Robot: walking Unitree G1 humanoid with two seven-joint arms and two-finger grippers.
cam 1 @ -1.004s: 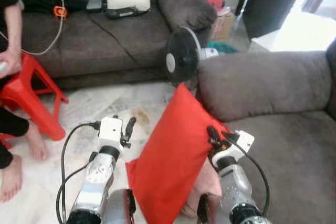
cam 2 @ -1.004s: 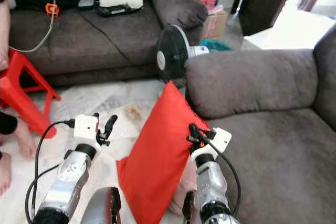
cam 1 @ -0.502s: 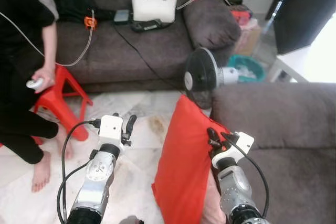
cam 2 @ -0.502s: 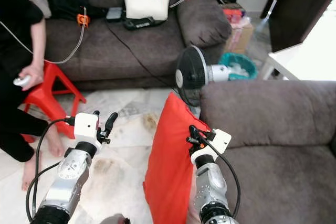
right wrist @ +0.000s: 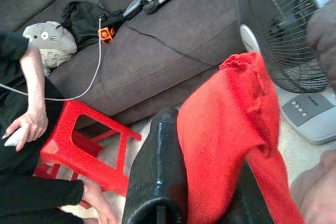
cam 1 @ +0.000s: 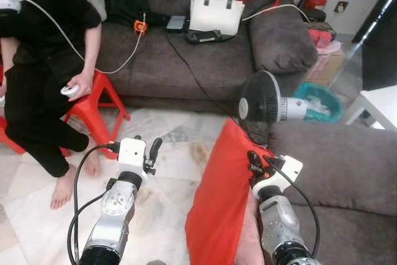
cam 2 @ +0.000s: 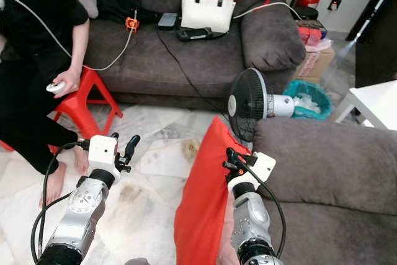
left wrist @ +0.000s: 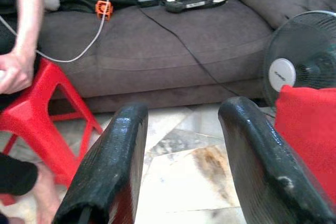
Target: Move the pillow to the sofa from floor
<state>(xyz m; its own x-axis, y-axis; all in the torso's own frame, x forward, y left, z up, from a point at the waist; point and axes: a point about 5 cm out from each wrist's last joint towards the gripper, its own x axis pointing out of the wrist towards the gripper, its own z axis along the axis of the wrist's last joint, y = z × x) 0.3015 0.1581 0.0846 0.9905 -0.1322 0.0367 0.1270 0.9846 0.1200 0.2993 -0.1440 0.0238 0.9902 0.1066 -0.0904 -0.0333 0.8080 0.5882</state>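
The red pillow [cam 1: 218, 203] hangs upright off the marble floor [cam 1: 37, 215], pinched near its upper edge by the right gripper [cam 1: 254, 164], whose black fingers [right wrist: 157, 171] press into the cloth from both sides. The pillow sits just beside the near grey sofa [cam 1: 347, 172], its top corner close to that sofa's armrest and to the black standing fan [cam 1: 260, 105] behind it. The left gripper [cam 1: 147, 153] is held out over the floor to the left of the pillow, its two fingers [left wrist: 113, 166] spread apart with nothing between them. Across the room a second grey sofa [cam 1: 186, 60] carries a white handbag [cam 1: 216, 13] and a dark cable. A person in black [cam 1: 43, 60] sits at the left edge of the scene, beside a red plastic stool [cam 1: 93, 100], with a small white object in one hand [cam 1: 75, 86].
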